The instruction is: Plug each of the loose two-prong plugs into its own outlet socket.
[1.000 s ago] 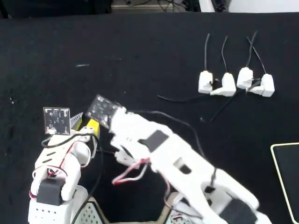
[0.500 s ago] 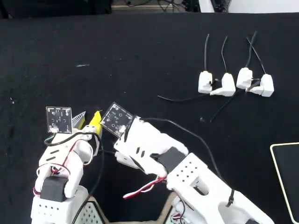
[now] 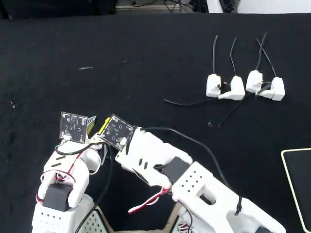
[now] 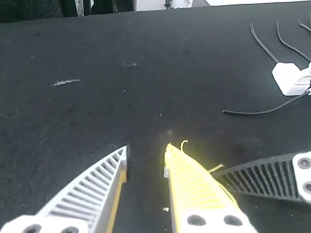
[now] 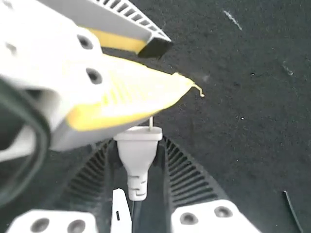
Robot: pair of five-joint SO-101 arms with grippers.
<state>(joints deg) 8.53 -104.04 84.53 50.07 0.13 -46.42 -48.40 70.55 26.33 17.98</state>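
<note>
Plug (image 5: 137, 162) in low right pincer (image 5: 137, 141)

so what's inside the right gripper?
A white two-prong plug, clamped in the right gripper, cord end toward the wrist. The left gripper's yellow finger covers its prongs; only a bit of one prong shows.

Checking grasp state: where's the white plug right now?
Right wrist view: the white plug sits gripped in the right claw, prongs toward the left claw just ahead, over the near-left part of the black table.
</note>
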